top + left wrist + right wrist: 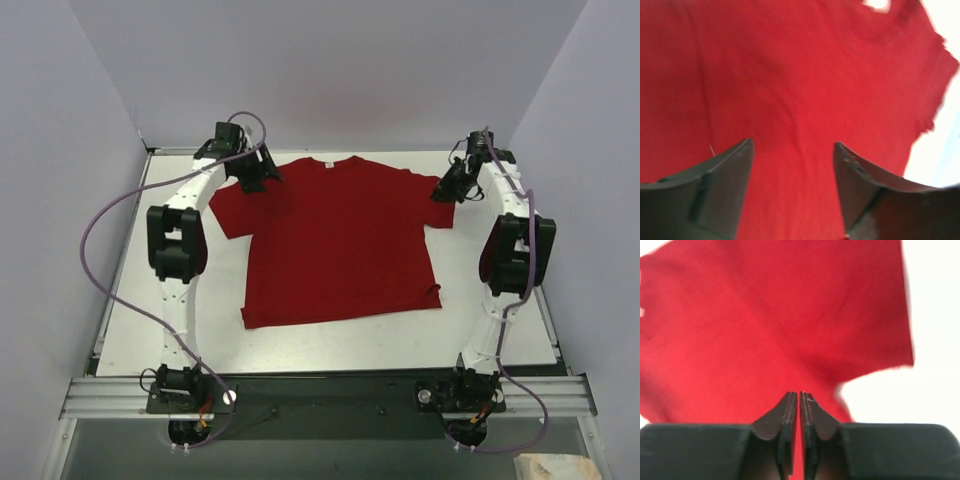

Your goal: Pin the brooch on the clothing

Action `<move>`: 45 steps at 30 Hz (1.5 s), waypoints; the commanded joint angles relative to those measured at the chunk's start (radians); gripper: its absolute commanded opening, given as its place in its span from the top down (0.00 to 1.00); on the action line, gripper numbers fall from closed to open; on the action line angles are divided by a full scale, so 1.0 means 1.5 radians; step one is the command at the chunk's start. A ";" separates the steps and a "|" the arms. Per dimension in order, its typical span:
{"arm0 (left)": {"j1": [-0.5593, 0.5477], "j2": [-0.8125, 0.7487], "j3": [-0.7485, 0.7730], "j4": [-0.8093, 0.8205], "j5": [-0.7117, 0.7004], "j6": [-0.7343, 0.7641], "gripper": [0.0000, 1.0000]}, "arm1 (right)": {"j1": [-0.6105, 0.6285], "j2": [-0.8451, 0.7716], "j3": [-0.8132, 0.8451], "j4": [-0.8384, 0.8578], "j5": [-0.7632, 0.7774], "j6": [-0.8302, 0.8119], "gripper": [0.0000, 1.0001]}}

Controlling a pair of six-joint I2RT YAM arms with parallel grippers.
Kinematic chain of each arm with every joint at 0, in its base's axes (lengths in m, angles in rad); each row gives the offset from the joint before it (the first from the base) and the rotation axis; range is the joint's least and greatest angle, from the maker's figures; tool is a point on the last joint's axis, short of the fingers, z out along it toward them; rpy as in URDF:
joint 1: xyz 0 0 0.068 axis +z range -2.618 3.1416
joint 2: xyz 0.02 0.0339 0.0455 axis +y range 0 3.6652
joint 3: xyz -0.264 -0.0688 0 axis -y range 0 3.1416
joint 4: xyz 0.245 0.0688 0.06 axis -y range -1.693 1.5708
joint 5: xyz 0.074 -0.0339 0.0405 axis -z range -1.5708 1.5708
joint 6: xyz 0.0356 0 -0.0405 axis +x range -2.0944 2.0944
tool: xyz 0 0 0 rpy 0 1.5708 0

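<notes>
Top external view: the clothing (335, 240), a dark red short-sleeved T-shirt, lies spread flat on the white tabletop (300, 345). Its round neck faces the far side, and a small white label (322, 161) shows at the collar. The left pincer (257, 176) hangs over the shoulder and sleeve on the left of the picture. The right pincer (447, 187) sits over the sleeve on the right of the picture. Both arms curve in from the near edge along the sides of the shirt. How wide either pincer stands is too small to judge from here. The brooch cannot be made out in this view.

Left wrist view: the left pincer (792, 150) is spread wide, with its two dark fingers (722, 187) well apart. Only red cloth (790, 75) shows in the gap, and nothing is held. A strip of tabletop (945, 145) shows past the shirt's edge at the right.

Right wrist view: the right pincer (798, 396) is drawn narrow. Its fingertips (788, 407) are all but touching, with only a thin slit between them, and no object is visible in the slit. Below it lies the red sleeve (765, 325), with bare tabletop (930, 315) to the right.
</notes>
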 commanded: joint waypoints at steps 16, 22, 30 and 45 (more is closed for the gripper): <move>-0.020 -0.909 -0.918 -0.040 -0.022 -0.029 0.19 | 0.011 -0.659 -0.708 0.041 0.032 -0.079 0.26; -0.021 -0.994 -1.004 -0.076 -0.031 -0.064 0.19 | 0.011 -0.612 -0.739 0.076 0.031 -0.064 0.35; -0.021 -0.983 -1.031 -0.072 -0.039 -0.077 0.19 | 0.012 -0.526 -0.728 0.118 -0.020 -0.046 0.76; -0.123 -0.920 -1.048 -0.071 -0.158 -0.139 0.31 | 0.011 -0.751 -0.767 0.039 -0.054 -0.017 1.00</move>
